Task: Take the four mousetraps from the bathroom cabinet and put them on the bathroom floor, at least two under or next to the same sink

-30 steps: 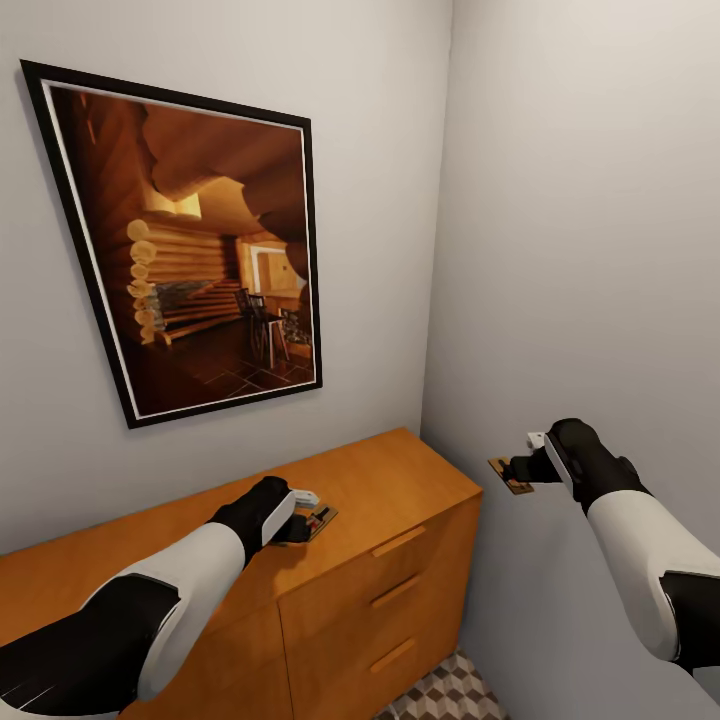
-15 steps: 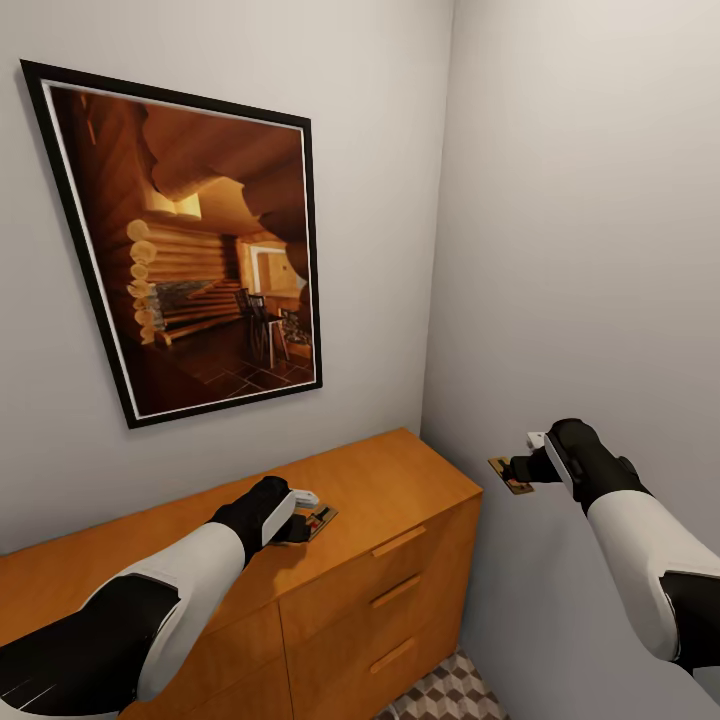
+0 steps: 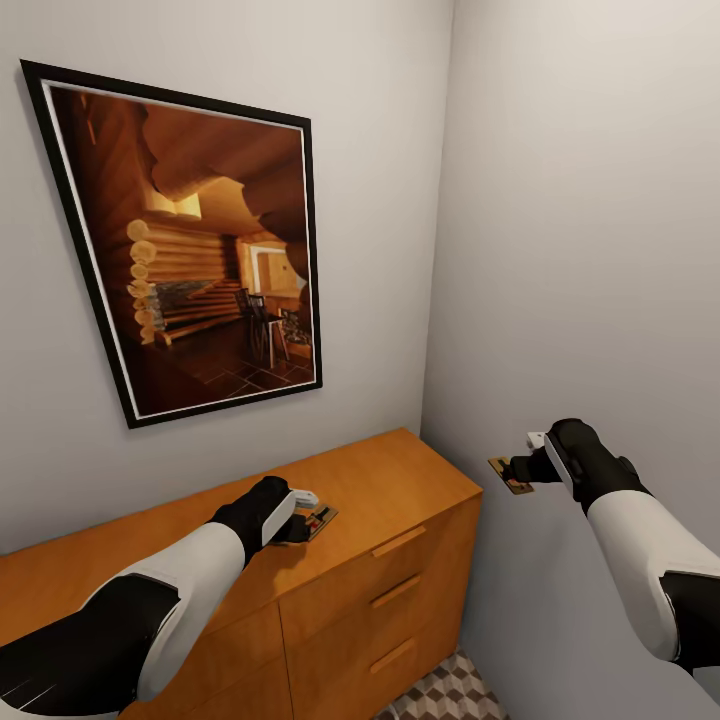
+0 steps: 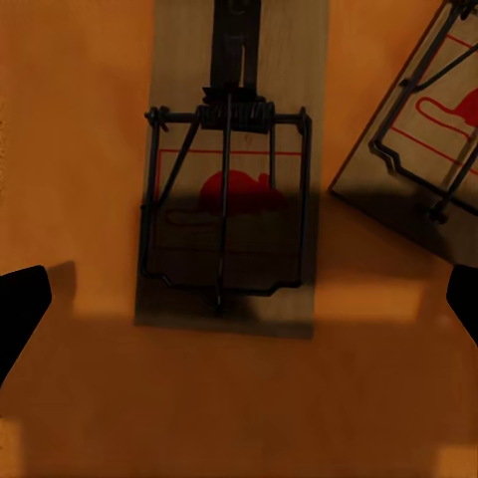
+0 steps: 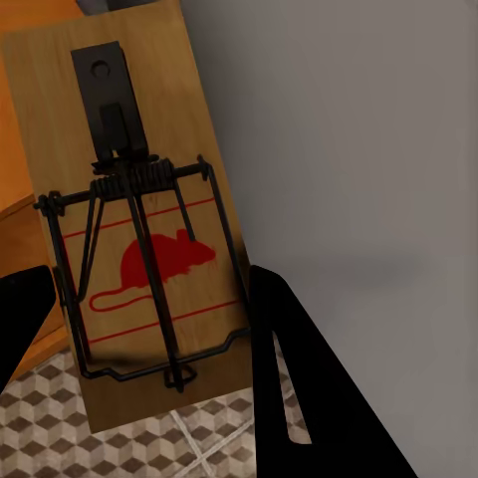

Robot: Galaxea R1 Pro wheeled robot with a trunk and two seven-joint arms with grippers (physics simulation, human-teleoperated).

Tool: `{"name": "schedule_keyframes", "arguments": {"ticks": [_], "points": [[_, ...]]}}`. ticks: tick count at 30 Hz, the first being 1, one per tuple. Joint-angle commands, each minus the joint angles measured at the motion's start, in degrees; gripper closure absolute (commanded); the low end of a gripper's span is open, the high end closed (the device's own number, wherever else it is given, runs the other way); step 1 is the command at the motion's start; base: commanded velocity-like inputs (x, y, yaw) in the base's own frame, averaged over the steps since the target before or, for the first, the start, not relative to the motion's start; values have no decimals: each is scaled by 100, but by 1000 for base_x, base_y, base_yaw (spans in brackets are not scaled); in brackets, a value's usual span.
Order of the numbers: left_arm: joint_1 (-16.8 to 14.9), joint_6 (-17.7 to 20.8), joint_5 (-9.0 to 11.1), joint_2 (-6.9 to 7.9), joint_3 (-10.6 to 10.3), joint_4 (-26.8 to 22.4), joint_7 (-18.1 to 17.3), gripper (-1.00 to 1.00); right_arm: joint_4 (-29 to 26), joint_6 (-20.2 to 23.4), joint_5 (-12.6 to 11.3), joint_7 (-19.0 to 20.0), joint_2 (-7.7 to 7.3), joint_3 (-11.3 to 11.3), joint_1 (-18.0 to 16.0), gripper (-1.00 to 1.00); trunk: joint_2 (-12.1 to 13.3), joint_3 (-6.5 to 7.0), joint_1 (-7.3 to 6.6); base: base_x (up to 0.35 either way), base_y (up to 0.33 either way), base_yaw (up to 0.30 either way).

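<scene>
Your right gripper (image 3: 518, 468) is closing its fingers on one mousetrap (image 5: 139, 219) and holding it in the air beside the cabinet (image 3: 380, 520), above the bathroom floor (image 5: 129, 448). Your left gripper (image 3: 300, 515) is hovering low over the cabinet top with its fingers spread wide, holding nothing. Under it a second mousetrap (image 4: 227, 189) is lying flat on the wood, and a third mousetrap (image 4: 433, 129) is lying tilted just beside it. Farther back, a framed picture (image 3: 185, 245) is hanging on the wall.

The orange-brown cabinet (image 3: 400, 478) carries two mousetraps (image 4: 227, 169) lying flat on its top; close together.
</scene>
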Motion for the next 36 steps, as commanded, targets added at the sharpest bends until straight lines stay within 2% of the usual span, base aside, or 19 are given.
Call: {"name": "schedule_keyframes", "arguments": {"ticks": [1,15,22,36], "points": [[-4,24,61,1,-36,-7,40,-100,-6,19,60,52,3,-22,-4,100,-7,-10,1,0,0,0],[-4,20,36,1,-36,-23,51,-100,-6,19,60,52,3,-22,-4,100,-7,-10,1,0,0,0],[-4,20,38,9,-41,-21,43,-100,-6,19,60,52,3,-22,-4,100,-288,-135,155,0,0,0],[-4,20,31,10,-44,-42,58,-100,-6,19,59,52,3,-22,-4,100,-288,-135,155,0,0,0]]}}
